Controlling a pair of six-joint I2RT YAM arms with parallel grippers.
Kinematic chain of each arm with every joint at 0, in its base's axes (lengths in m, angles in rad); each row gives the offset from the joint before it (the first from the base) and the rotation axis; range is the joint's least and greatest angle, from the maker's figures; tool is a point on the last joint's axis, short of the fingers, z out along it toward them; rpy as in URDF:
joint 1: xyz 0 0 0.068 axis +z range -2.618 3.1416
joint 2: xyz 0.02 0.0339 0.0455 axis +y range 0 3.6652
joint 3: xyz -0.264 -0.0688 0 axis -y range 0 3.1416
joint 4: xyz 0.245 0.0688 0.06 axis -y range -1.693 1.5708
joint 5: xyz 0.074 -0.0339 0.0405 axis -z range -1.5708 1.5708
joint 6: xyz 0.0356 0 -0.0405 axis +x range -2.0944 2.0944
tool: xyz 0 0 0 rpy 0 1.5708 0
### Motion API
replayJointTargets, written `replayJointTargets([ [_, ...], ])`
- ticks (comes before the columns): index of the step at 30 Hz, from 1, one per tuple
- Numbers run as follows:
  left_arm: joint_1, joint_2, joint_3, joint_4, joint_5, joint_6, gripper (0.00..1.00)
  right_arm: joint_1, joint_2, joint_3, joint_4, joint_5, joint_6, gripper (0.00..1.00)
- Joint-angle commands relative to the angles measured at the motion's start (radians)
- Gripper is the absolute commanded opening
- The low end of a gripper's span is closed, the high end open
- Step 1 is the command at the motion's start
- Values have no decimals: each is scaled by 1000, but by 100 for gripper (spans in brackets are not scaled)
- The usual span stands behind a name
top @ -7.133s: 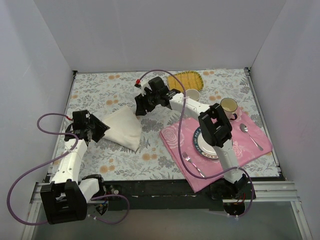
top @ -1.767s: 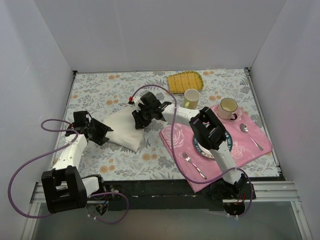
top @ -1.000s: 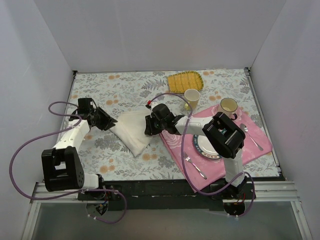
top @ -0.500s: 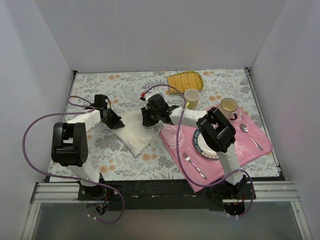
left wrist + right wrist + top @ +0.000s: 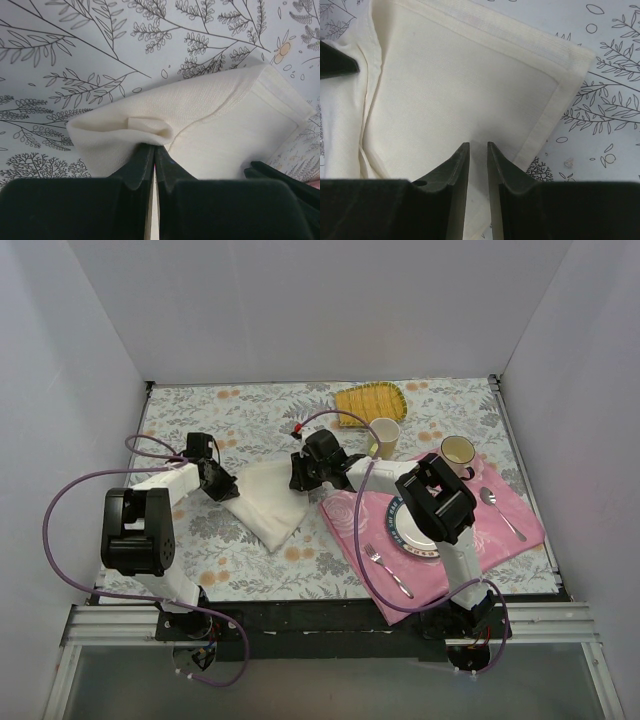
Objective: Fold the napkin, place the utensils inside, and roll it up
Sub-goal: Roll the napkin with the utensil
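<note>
Where the pink placemat (image 5: 350, 520) lay nearest on the right of the flowered surface (image 5: 200, 550), a silver fork (image 5: 387, 571) rested along its near part. A plate (image 5: 405, 538) sat behind it, partly under the right arm (image 5: 436, 502), and a spoon (image 5: 502, 513) lay toward the right edge. Left of the placemat, the napkin (image 5: 266, 505) lay folded on the surface, tapering to a point at its near end. The left jaws were pinched almost shut on a puckered fold at the napkin's left edge. The right jaws stood at its far right corner with only a narrow gap, flat cloth showing between them; nothing looked gripped. Farther back, one cup (image 5: 457, 453) stood on the placemat's far corner, another cup (image 5: 384, 433) stood just beyond on the surface, and a yellow ribbed mat (image 5: 368, 400) lay farthest.
</note>
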Motion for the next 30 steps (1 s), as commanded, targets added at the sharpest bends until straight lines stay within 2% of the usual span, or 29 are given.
replayJointTargets([
  [1,23,-17,-25,10,-126,17,0,-8,27,-59,-144,28,4,29],
  [10,23,28,-4,6,-177,29,0,-9,23,-43,-156,19,-25,28],
  [18,66,-17,-91,6,-168,29,0,-8,30,-47,-150,8,-24,27],
  [28,69,20,5,-25,-167,46,0,-8,59,28,-208,-24,-97,28],
  [30,79,3,22,-27,-146,47,0,-5,49,52,-220,-15,-133,33],
])
